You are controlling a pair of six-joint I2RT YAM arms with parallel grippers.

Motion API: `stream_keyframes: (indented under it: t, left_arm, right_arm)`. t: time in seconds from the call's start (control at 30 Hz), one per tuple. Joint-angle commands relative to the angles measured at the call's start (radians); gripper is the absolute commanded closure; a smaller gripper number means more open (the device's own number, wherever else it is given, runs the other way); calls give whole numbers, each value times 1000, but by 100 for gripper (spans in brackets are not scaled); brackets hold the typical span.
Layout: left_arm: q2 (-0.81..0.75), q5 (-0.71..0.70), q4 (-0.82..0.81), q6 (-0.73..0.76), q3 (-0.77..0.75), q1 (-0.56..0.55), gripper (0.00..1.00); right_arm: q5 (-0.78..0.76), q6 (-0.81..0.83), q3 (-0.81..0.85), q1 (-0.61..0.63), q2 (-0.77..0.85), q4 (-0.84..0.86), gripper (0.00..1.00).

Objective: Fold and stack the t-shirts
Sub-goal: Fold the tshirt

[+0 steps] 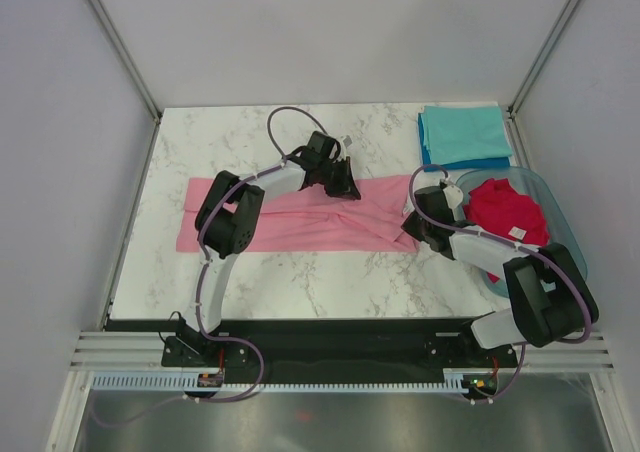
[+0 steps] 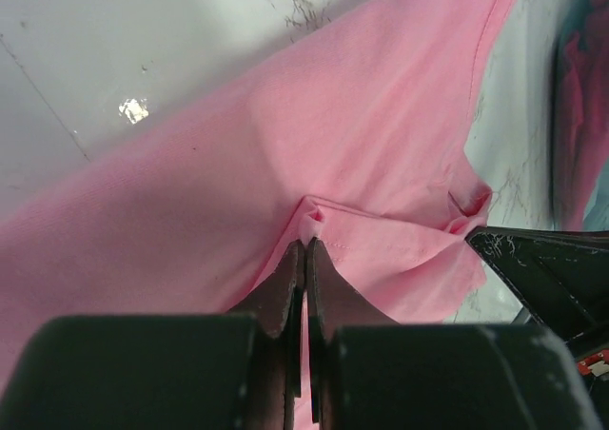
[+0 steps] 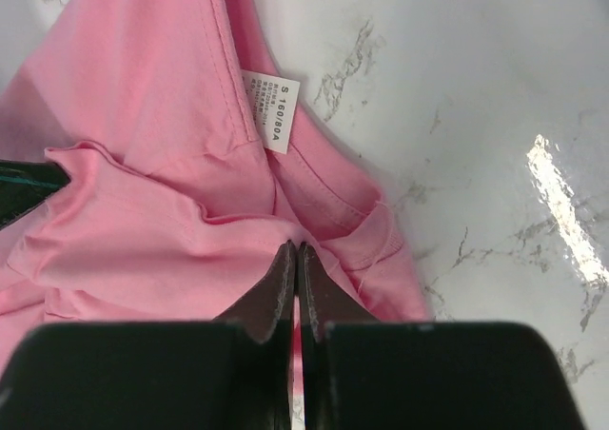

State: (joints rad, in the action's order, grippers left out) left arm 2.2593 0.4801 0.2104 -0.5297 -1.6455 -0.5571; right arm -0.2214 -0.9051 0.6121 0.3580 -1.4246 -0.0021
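- Two grippers are down on one pink t-shirt (image 1: 300, 222) in the top view. It lies as a long band on the marble table (image 1: 330, 282), with its long axis running left to right.
- From the same view, the left gripper (image 1: 345, 184) sits in from the shirt's far edge and the right gripper (image 1: 412, 222) at its right end.
- At the table's right edge I see a clear bluish plastic tub (image 1: 560, 222) holding a bunched crimson t-shirt (image 1: 505, 217) with a small white tag (image 1: 518, 234).
- At the far right corner a folded teal t-shirt (image 1: 462, 127) lies flat on a blue t-shirt (image 1: 470, 162).
- Left wrist: the left gripper (image 2: 304, 244) is pinched tight on a small raised fold of the pink t-shirt (image 2: 285, 135).
- Right wrist: the right gripper (image 3: 295, 254) is clamped on the pink t-shirt (image 3: 143, 164) by the neckline. The size label (image 3: 271, 109) lies just beyond the fingertips, so I read the collar end as pointing right.
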Motion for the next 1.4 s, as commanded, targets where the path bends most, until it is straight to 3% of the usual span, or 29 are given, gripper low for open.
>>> stream_keyframes:
  t: [0.0, 0.53, 1.37]
  left_arm:
    - [-66, -41, -26, -55, 9, -4, 98]
    - [-104, -123, -28, -87, 44, 2, 98]
    - [-104, -198, -36, -104, 59, 28, 98]
  right_arm:
    - [-30, 57, 20, 4, -10, 57, 95]
    - [-61, 114, 2, 4, 29, 73, 100]
    - [-58, 140, -25, 4, 7, 126, 100]
